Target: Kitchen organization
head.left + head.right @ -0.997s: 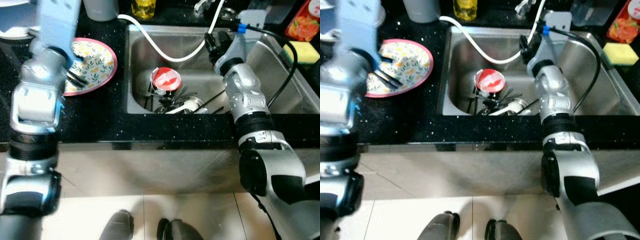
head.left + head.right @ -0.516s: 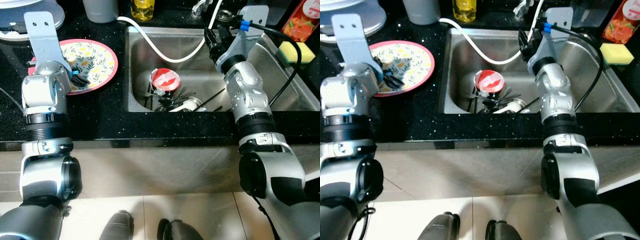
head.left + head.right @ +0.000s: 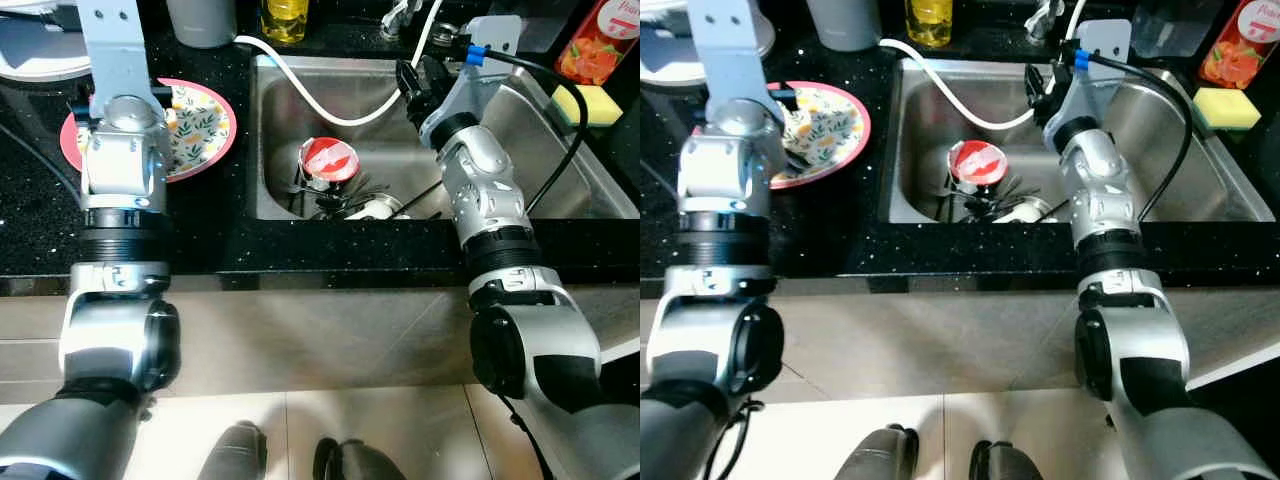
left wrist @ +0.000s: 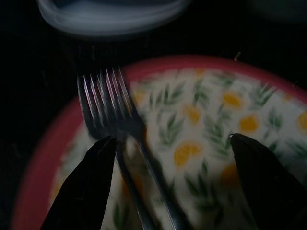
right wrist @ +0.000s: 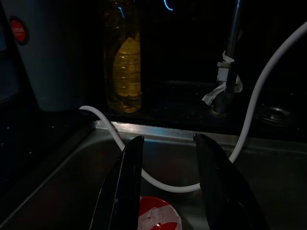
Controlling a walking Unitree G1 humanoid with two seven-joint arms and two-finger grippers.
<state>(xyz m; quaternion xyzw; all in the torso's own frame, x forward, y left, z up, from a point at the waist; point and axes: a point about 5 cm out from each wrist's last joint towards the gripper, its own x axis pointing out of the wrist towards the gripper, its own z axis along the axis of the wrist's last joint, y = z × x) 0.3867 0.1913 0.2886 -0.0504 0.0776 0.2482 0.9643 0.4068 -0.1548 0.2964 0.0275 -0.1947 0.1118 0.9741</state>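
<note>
Overhead, left hand (image 4: 168,158) splayed above plate (image 4: 249,105)

A white hose (image 3: 310,92) curves from the back of the black speckled tabletop (image 3: 215,215) down over the sink's edge, and a yellow sponge (image 3: 590,103) sits at the right side beside a red packet (image 3: 595,40) printed with fruit. Along the back stand a bottle of yellow liquid (image 3: 285,17) and a grey canister (image 3: 200,20), with the tap (image 5: 229,72) rising behind the basin. Below, the floor (image 3: 290,430) is pale tile.
</note>
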